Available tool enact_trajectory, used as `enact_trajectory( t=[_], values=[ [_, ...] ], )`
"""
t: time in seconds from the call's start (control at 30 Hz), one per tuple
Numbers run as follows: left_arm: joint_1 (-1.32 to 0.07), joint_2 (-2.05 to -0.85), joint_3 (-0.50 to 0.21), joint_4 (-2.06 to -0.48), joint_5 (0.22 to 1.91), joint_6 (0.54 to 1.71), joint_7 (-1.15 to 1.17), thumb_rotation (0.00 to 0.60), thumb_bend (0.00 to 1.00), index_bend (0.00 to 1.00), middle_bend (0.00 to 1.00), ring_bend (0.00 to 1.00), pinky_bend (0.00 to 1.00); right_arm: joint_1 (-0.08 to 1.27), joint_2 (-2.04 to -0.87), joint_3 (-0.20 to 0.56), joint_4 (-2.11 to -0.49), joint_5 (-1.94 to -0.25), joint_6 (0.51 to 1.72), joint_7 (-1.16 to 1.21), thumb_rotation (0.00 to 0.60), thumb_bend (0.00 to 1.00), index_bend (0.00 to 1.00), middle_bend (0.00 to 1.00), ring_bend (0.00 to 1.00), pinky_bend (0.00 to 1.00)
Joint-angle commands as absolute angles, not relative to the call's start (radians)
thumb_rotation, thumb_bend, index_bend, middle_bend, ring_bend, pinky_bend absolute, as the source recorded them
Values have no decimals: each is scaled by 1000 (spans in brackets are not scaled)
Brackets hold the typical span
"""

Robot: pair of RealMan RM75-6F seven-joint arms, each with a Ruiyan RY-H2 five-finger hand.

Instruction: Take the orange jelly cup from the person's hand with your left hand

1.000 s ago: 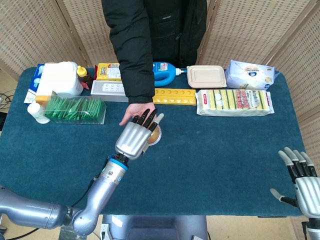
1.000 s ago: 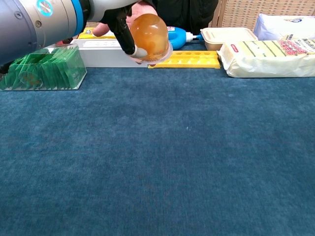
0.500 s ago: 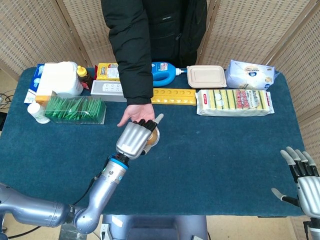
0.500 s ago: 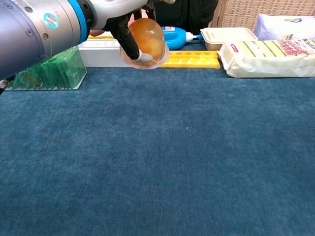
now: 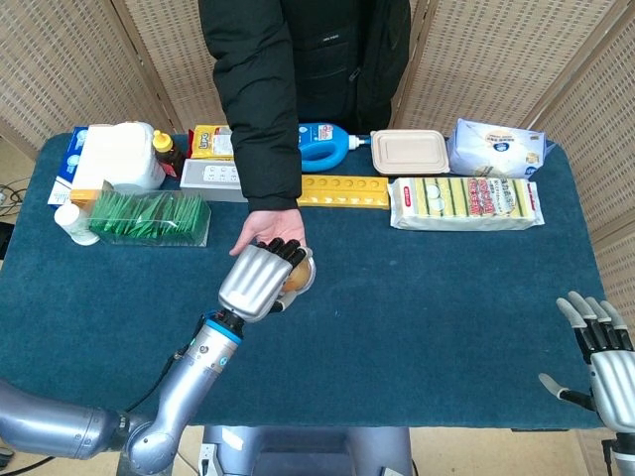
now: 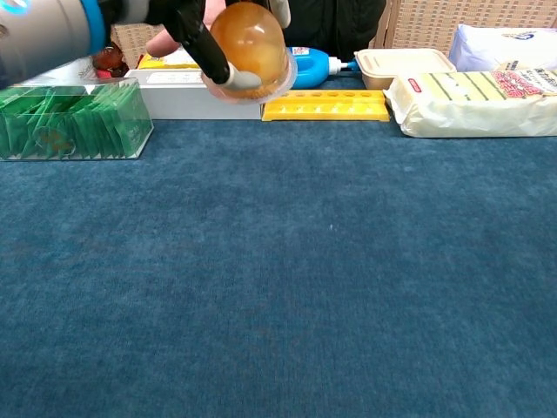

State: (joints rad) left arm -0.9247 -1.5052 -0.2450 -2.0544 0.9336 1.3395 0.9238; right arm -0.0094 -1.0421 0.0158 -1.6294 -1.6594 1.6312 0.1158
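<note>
Fingers (image 6: 196,39) of the silver robot left hand (image 5: 255,282) now wrap the translucent orange jelly cup (image 6: 250,48), lifted clear of the blue counter (image 5: 417,297) right beside the person's bare hand (image 5: 268,230); the handover looks almost complete.

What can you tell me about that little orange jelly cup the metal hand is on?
The orange jelly cup is a small domed cup of clear plastic filled with amber-orange jelly, with a thin flat rim around its wide end. It is off the table, above the blue cloth near the person's hand. The robot's left hand wraps it from above, one dark finger with a pale tip across its side in the chest view.
</note>
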Motion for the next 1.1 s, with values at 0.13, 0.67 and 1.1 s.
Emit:
enact_trajectory(
  t=[0.13,0.67,1.1],
  values=[
    [-826,-1304,-158,-2230,1094,1356,842,600,301,304,423,393,570,-10,-1041,15,-1632,-1661,1633,114,600,32,0,0,0,0],
    [-633,-1196,18,-1896,1245,1229,405,600,295,304,423,393,570,-8,-1051,3,-1645,-1683,1626,64,600,32,0,0,0,0],
    [-626,-1410,-30,-1547,1214,1092,198,600,247,281,361,335,511,0,-1060,2,-1645,-1677,1607,43,600,33,0,0,0,0]
  ],
)
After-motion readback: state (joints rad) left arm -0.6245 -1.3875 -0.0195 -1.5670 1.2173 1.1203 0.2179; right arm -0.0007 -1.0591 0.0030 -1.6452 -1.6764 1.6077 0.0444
